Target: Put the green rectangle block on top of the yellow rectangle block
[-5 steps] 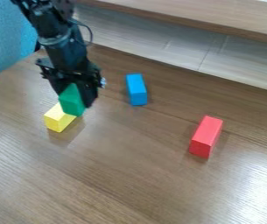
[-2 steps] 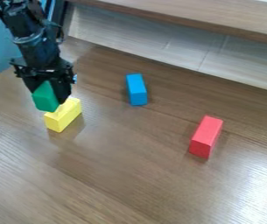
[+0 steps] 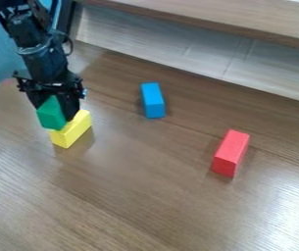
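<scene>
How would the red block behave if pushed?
The red block would probably slide rather than roll, given its flat faces. It looks rigid, with straight, sharp edges. Lying on a long side, it seems unlikely to tip.

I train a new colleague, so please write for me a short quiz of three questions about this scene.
1. True or false: the red block lies between the end effector and the blue block.
2. Multiple choice: which block does the end effector hold? A) blue B) green C) red
3. Fill in the blank: the block partly hidden behind the held one is ____.

Key: 1. false; 2. B; 3. yellow
</scene>
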